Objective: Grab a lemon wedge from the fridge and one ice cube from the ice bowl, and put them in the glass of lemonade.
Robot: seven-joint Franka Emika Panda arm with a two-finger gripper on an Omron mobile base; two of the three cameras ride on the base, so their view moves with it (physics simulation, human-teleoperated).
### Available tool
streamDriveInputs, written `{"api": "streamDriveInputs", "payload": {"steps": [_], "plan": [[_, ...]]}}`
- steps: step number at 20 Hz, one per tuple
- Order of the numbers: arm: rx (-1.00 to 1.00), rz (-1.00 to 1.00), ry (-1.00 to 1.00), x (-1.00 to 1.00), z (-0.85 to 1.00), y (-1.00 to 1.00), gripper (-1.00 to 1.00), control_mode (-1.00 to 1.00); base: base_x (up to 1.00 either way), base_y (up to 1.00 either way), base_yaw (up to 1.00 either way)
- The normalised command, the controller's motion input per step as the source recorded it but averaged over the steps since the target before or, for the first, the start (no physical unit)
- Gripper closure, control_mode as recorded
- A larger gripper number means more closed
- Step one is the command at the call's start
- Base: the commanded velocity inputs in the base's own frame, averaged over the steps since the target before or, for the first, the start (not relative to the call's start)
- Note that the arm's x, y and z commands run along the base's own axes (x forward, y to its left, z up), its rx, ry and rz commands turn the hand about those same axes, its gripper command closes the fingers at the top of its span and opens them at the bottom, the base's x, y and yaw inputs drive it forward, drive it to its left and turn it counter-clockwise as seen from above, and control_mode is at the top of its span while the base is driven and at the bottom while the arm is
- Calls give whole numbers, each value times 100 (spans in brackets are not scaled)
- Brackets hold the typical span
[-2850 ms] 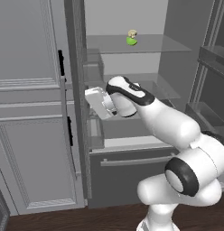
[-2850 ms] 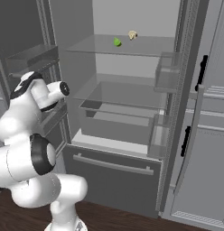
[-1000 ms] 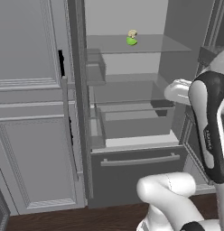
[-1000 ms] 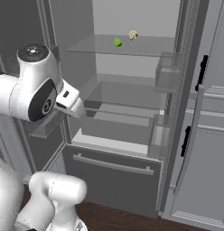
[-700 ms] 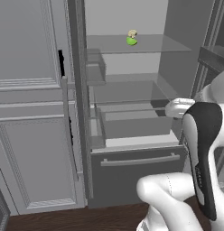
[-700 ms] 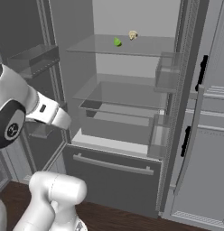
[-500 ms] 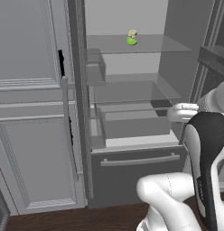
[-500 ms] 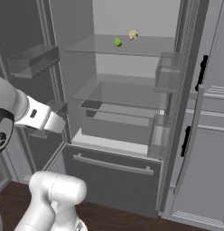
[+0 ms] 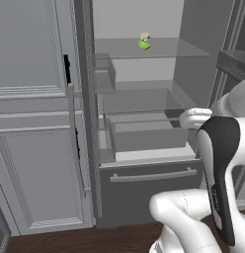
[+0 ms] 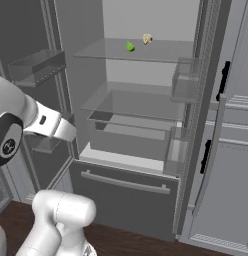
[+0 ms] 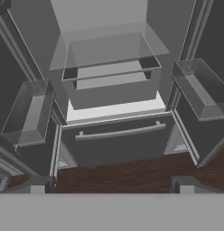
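Note:
The fridge (image 9: pixel 144 183) stands with both doors swung wide, showing glass shelves and a bottom drawer (image 11: pixel 114 140). On its top shelf lies the tiny green lemon wedge (image 9: pixel 143 45) (image 10: pixel 130 47), next to a small beige lump (image 10: pixel 147 38). My gripper (image 11: pixel 111 187) is open and holds nothing. It hangs back in front of the fridge, well below the top shelf, and looks down at the drawer and the floor. Its two fingertips (image 11: pixel 37 185) stand far apart. The ice bowl and the glass of lemonade are out of view.
A light grey panelled cabinet (image 9: pixel 30 148) (image 10: pixel 231 175) with black handles flanks the fridge. Door bins (image 11: pixel 28 113) (image 11: pixel 202 90) jut out on both open doors. A dark wooden floor (image 11: pixel 123 173) lies in front of the drawer.
The arm has sunk and drawn back from the fridge shelves toward the base. The lemon wedge has not moved, but the fridge's left door has shifted slightly.

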Motion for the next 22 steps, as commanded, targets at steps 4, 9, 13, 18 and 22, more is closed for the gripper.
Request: {"api": "streamDriveInputs", "payload": {"steps": [4,9,13,18,22], "plan": [[0,0,0,5,0,0,-100,100,28,-5,0],[0,0,0,0,0,0,-100,100,98,-43,-11],[0,0,0,0,0,0,-100,100,91,-34,-8],[0,0,0,0,0,0,-100,100,64,0,-1],[0,0,1,6,0,-1,-100,-100,29,0,0]]}}
